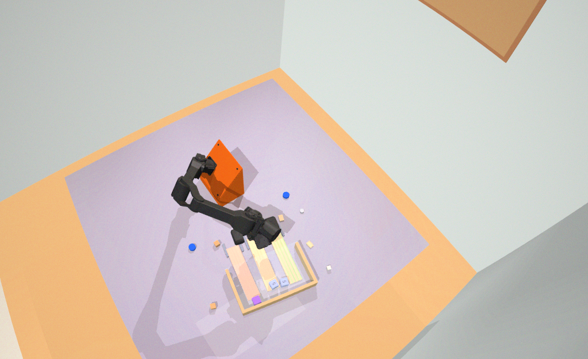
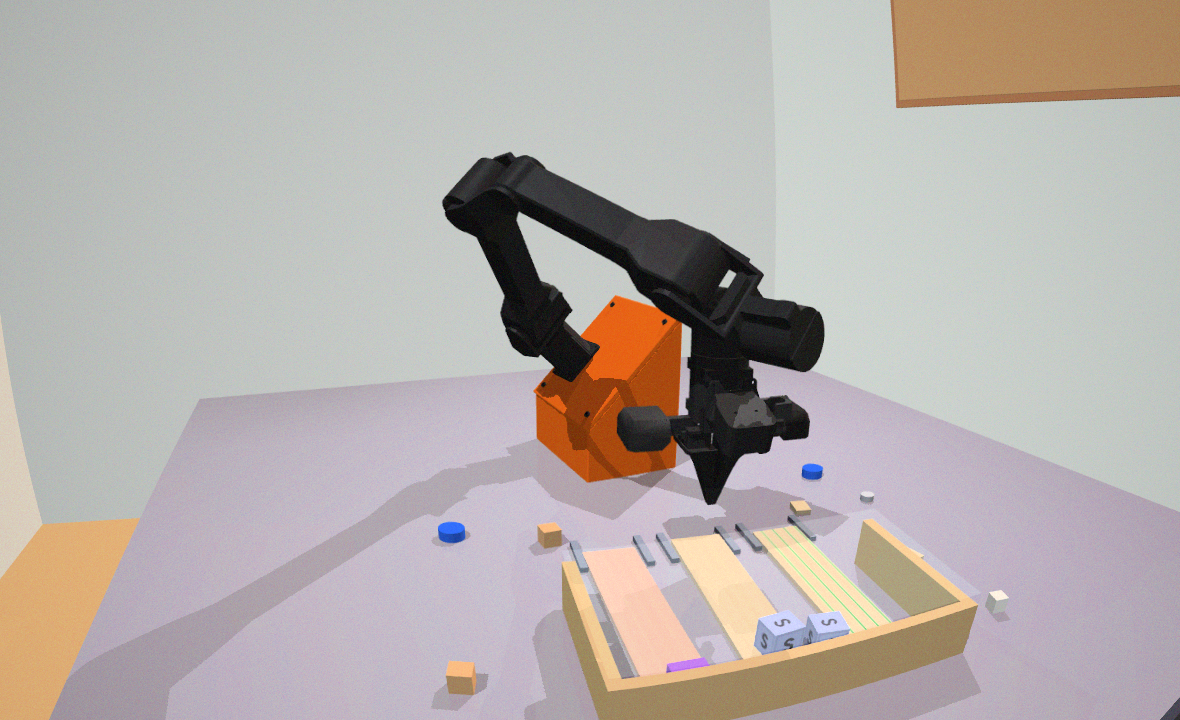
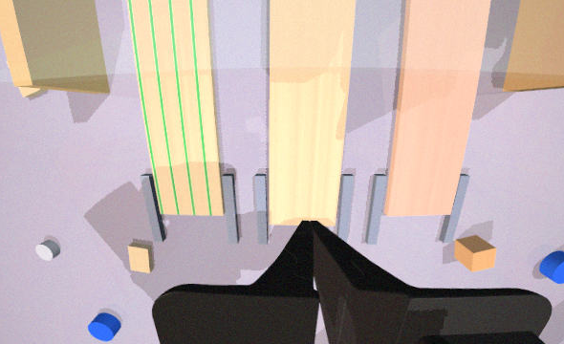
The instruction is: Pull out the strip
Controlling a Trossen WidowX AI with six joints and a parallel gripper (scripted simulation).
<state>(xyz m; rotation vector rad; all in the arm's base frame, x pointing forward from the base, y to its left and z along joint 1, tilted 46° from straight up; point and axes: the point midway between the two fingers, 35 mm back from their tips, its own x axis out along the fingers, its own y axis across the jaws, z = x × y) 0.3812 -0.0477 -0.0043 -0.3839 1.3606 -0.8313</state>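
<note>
My gripper [image 2: 710, 501] [image 3: 308, 227] is shut and empty. It points down above the near end of the plain yellow strip [image 1: 264, 268] [image 2: 719, 577] [image 3: 306, 143], the middle one. A pale blue cube marked S [image 1: 273, 283] [image 2: 779, 632] rests on that strip's far end. A second S cube [image 1: 284, 281] [image 2: 827, 625] sits just right of it, beside the green-striped strip [image 1: 287, 261] [image 2: 822, 577] [image 3: 172, 96]; its support is unclear. The pink strip [image 1: 242, 272] [image 2: 639, 608] [image 3: 430, 143] has a purple cube [image 1: 255, 300] [image 2: 687, 665] at its far end. The wrist view shows neither S cube.
A low wooden wall [image 1: 280, 298] [image 2: 791, 667] encloses three sides around the strips' far ends. Short grey rails [image 3: 261, 210] flank each strip's near end. Small blocks and blue discs [image 1: 192, 247] [image 2: 451, 531] [image 3: 560, 267] lie around. The orange base [image 1: 226, 167] [image 2: 612, 394] stands behind.
</note>
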